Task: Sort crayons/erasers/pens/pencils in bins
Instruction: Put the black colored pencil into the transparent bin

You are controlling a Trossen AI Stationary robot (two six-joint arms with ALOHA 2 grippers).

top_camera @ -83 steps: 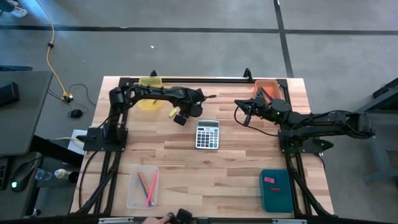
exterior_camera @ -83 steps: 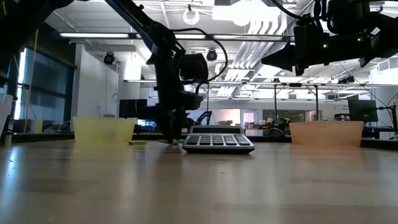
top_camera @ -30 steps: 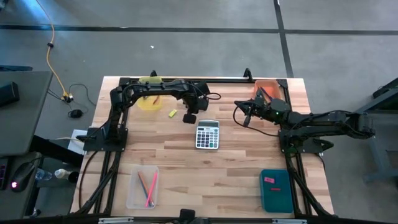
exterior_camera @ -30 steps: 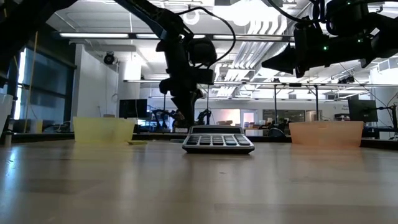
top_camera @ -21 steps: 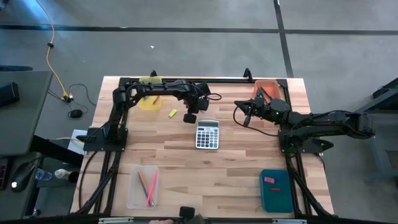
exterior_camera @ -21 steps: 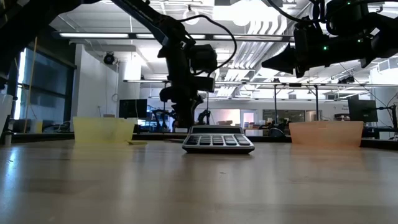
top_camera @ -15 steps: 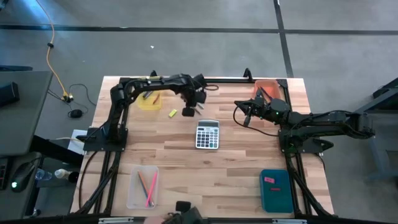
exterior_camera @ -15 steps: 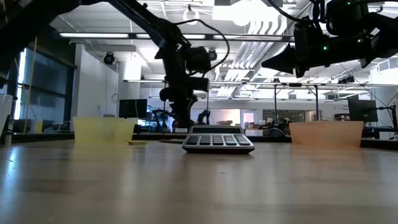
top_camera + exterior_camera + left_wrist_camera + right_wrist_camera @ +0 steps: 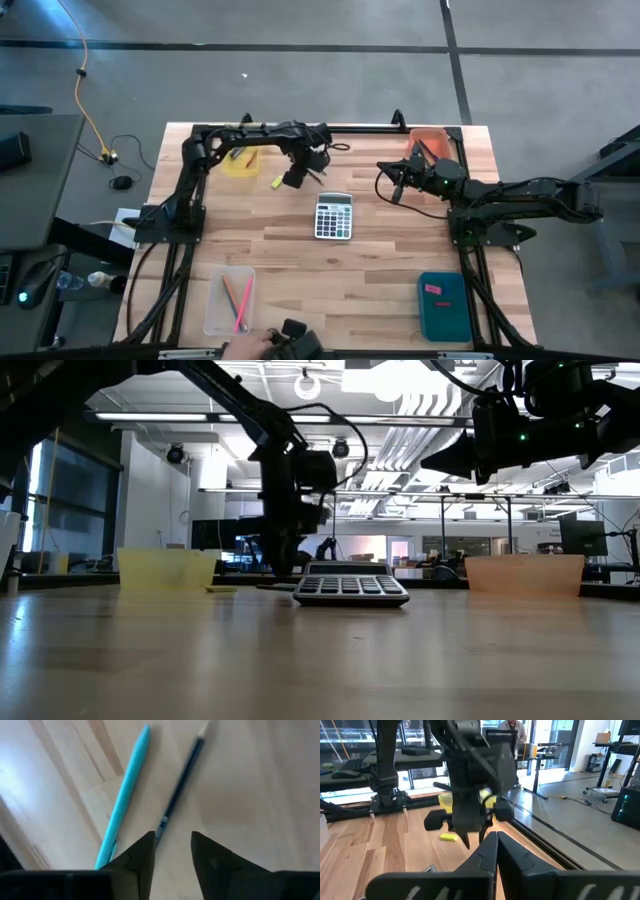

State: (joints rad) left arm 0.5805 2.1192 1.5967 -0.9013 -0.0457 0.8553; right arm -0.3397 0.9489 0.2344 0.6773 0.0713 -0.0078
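Bins, four, one at each corner of your surface (image 9: 380,270):
- yellow bin (image 9: 238,166), far left
- orange bin (image 9: 430,138), far right, partly covered by the right arm
- clear bin (image 9: 215,310), near left
- teal bin (image 9: 443,315), near right

Pencils: you can count at least two bright sticks, pink and orange, in the clear bin; more than that cannot be told. One dark pencil lies loose on the wood.

Pens: one light blue pen lies just beside the dark pencil, not touching it.

Erasers, two: a yellow eraser (image 9: 277,181) lies loose between the yellow bin and the calculator (image 9: 334,215), and a pink eraser (image 9: 433,289) lies at the teal bin.

Crayons: none can be made out for certain.

Claws, two: your left claw (image 9: 172,845) hangs low over the loose pen and pencil, fingers narrowly apart and gripping nothing, with the pencil's end just at one fingertip. Your right claw (image 9: 395,188) is raised in front of the orange bin, fingers pressed together and empty.

Other: a person's hand (image 9: 245,348) shows at the near edge. The calculator sits close to the loose pencil.
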